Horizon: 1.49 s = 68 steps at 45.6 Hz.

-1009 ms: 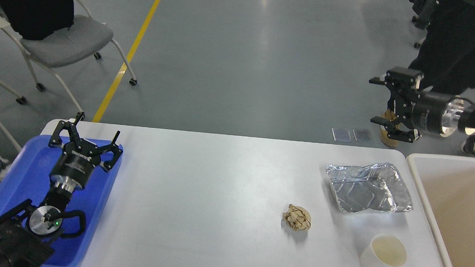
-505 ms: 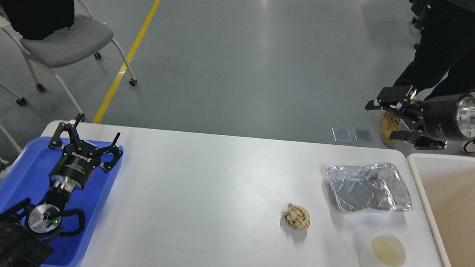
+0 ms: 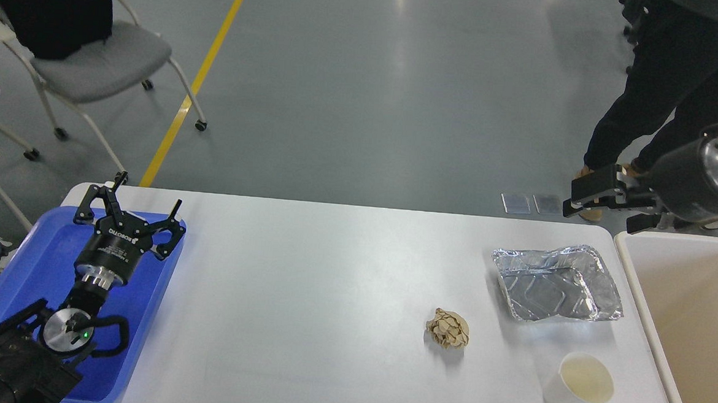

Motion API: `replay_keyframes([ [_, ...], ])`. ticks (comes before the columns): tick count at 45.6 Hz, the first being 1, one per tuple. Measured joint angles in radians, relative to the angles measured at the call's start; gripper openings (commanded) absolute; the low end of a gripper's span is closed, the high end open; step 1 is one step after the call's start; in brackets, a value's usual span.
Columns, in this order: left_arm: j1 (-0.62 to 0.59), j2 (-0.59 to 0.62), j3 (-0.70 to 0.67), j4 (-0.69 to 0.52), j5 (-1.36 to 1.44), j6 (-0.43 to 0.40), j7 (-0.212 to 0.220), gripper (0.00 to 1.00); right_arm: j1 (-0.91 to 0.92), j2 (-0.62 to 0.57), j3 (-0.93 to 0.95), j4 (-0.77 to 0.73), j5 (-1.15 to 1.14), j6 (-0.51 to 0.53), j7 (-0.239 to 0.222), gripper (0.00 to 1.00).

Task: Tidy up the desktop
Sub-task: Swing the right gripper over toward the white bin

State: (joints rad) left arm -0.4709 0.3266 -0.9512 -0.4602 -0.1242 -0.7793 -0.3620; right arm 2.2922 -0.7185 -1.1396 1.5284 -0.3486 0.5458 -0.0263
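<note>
The white desktop (image 3: pixel 330 286) carries a crumpled brown paper ball (image 3: pixel 448 328), a crushed foil tray (image 3: pixel 556 284) and a white paper cup (image 3: pixel 580 380) lying towards its right side. My right gripper (image 3: pixel 604 207) hangs beyond the table's far right corner, just behind the foil tray. Its fingers look apart and hold nothing. My left gripper (image 3: pixel 134 205) is open and empty over the far end of the blue tray (image 3: pixel 29 270) at the left.
A beige tub (image 3: pixel 637 283) with a thick rim stands at the table's right edge. A person in dark trousers (image 3: pixel 660 88) stands behind the right corner. A grey chair (image 3: pixel 90 58) stands at the far left.
My right gripper has turned and come towards the table's far right corner. The left arm and the things on the table have not moved.
</note>
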Motion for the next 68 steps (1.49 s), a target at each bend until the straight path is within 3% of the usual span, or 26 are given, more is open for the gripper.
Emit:
replay_keyframes([
  [18,0.0,0.0,-0.002,0.0,0.0,0.0,0.0,0.99,0.156,0.168,-0.071,0.05,-0.016,0.18,0.002,1.0],
  [36,0.0,0.0,-0.003,0.0,0.0,0.0,0.0,0.99,0.203,0.252,-0.081,0.061,-0.025,0.23,0.001,1.0],
  [58,0.001,0.0,-0.002,0.0,0.0,0.001,-0.002,0.99,0.155,0.1,-0.187,0.06,-0.113,0.236,-0.008,1.0],
  [68,0.001,0.0,-0.001,0.0,0.0,0.001,-0.003,0.99,0.051,-0.037,-0.208,0.06,-0.214,0.15,-0.009,1.0],
])
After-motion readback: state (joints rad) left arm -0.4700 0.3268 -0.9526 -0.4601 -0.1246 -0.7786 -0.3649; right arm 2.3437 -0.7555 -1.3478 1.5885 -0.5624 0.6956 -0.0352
